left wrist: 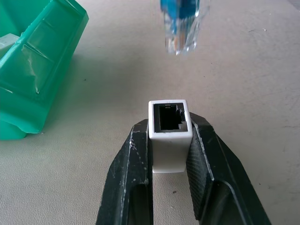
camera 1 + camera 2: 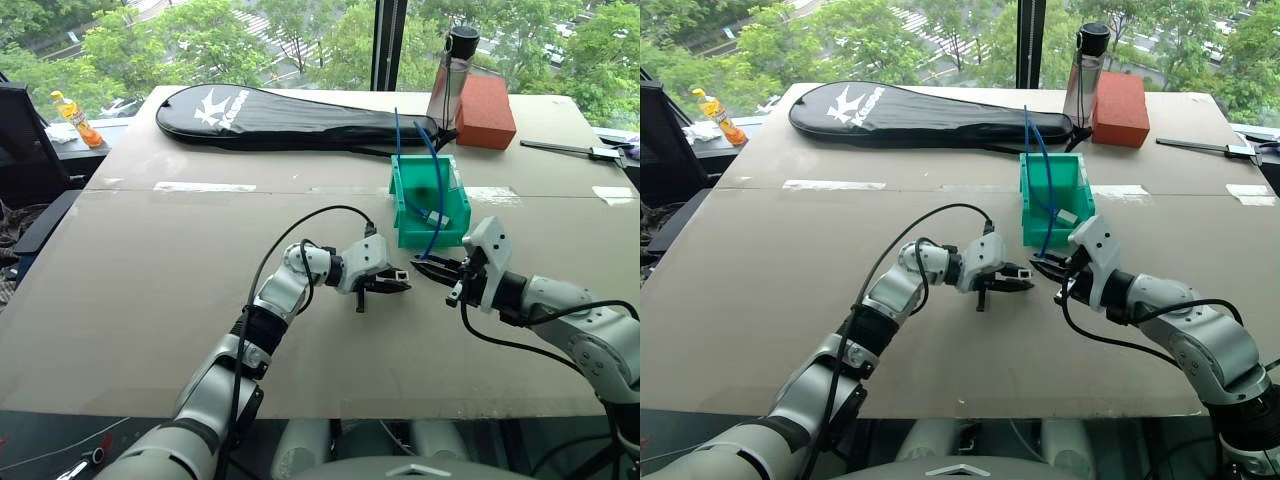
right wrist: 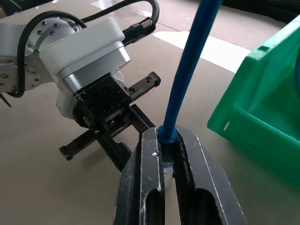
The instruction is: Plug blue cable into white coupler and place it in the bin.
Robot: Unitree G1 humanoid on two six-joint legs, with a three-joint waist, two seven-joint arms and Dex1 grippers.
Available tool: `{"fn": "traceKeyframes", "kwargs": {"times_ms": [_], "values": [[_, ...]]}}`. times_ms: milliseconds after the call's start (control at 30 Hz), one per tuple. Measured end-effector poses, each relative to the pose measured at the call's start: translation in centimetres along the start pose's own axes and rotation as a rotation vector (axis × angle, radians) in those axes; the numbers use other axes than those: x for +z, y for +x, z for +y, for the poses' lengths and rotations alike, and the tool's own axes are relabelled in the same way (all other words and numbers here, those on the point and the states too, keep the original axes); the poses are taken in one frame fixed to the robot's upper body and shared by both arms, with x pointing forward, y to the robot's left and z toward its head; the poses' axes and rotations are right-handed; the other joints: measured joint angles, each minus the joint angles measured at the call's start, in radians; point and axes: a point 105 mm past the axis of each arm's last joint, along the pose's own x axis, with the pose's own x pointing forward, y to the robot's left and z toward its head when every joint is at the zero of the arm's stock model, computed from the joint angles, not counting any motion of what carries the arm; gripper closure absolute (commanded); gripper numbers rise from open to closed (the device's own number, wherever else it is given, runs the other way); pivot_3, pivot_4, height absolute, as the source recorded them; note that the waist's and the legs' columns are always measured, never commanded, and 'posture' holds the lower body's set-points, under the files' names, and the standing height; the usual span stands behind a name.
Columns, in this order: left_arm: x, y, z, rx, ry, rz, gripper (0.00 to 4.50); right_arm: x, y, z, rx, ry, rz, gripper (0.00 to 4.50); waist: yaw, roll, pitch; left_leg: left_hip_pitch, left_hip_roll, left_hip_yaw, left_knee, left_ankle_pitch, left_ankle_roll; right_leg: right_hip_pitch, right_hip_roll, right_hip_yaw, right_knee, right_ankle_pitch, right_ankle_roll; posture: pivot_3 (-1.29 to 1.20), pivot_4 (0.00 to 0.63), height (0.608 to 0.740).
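At the far left edge of the table point(image 2: 150, 300) an orange drink bottle point(image 2: 76, 118) lies on a side surface, and a long black racket case point(image 2: 290, 121) stretches across the back. Nearer the middle, the left gripper point(image 2: 397, 285) hovers just above the tabletop, its two black fingers point(image 1: 126, 178) clamped on the white coupler point(image 1: 169, 133), whose dark socket faces outward toward the other arm. Just beside it, with a small gap between, the right gripper point(image 2: 432, 269) pinches the blue cable point(image 2: 437, 190) right behind its clear plug point(image 1: 180, 40) (the plug tip faces the socket but is not inside it). From that grip the cable rises and arcs back over the bin point(image 2: 405, 190), which sits just behind the two grippers; a second blue cord and a small white piece lie inside it. Further back and right stand a dark bottle point(image 2: 455, 75) and a red block point(image 2: 485, 112), touching or nearly so.
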Motion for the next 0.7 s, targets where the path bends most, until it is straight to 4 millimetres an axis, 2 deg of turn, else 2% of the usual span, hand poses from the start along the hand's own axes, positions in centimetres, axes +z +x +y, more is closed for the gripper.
{"fn": "traceKeyframes", "kwargs": {"times_ms": [200,400,700], "values": [[-0.1,0.0,-0.2,0.010,0.009,-0.007,4.13,-0.2,1.0,-1.1,0.074,-0.081,0.040,4.50,0.000,0.000,0.000,0.000,0.000,0.000,0.001,0.000,0.000,0.000,0.000,0.000,0.000,0.000,0.000,0.00,0.150,0.740],[-0.1,-0.2,-0.2,0.016,0.015,-0.007,4.13,-0.4,1.9,-0.6,0.176,-0.132,0.052,4.50,-0.001,0.000,0.000,0.000,0.000,0.000,0.001,0.000,0.000,0.000,0.000,0.000,0.001,0.000,0.000,0.00,0.150,0.740],[-0.2,-0.2,-0.1,0.023,0.015,-0.005,4.13,-0.7,2.3,-0.7,0.261,-0.218,0.074,4.50,-0.002,0.000,0.000,0.000,0.000,0.000,0.002,0.000,0.000,0.000,0.000,0.000,0.001,0.000,0.000,0.00,0.150,0.740]]}}
